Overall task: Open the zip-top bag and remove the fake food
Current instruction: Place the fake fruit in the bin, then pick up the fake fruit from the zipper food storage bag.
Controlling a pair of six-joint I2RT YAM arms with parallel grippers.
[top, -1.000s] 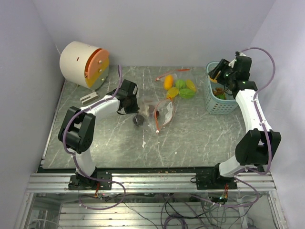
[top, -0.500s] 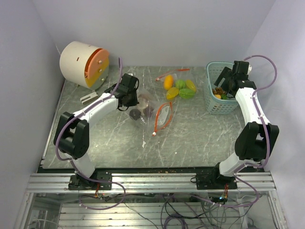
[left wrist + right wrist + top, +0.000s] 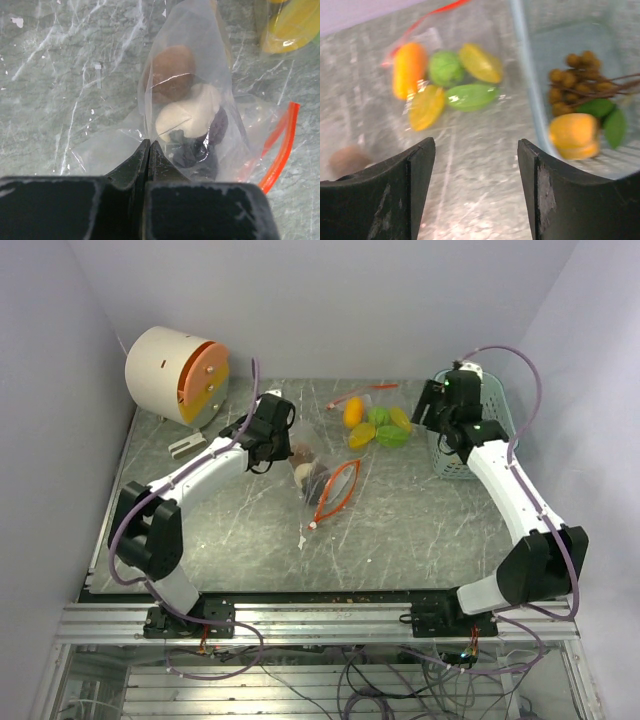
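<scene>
The clear zip-top bag [image 3: 318, 480] lies mid-table, and its red-orange zip mouth [image 3: 338, 490] gapes towards the front. My left gripper [image 3: 280, 445] is shut on the bag's thin plastic at the closed end [image 3: 149, 146]. Inside the bag are a brown lump [image 3: 172, 70], a cream lump [image 3: 192, 112] and a dark purple piece [image 3: 200, 147]. A second clear bag [image 3: 375, 425] behind it holds orange, green and yellow pieces [image 3: 445, 67]. My right gripper [image 3: 428, 410] is open and empty [image 3: 475, 145]. It is over the table between that second bag and the teal basket [image 3: 455, 465].
The basket [image 3: 522, 65] holds an orange fruit [image 3: 572, 135], a brown berry cluster and green leaves. A cream drum with an orange face [image 3: 175, 375] stands at the back left, with a small white bracket [image 3: 185, 447] beside it. Walls close in on the left, back and right.
My right gripper has left the basket and swung left over the table. My left gripper has lifted the bag's closed end. The contents have slid towards the mouth.
</scene>
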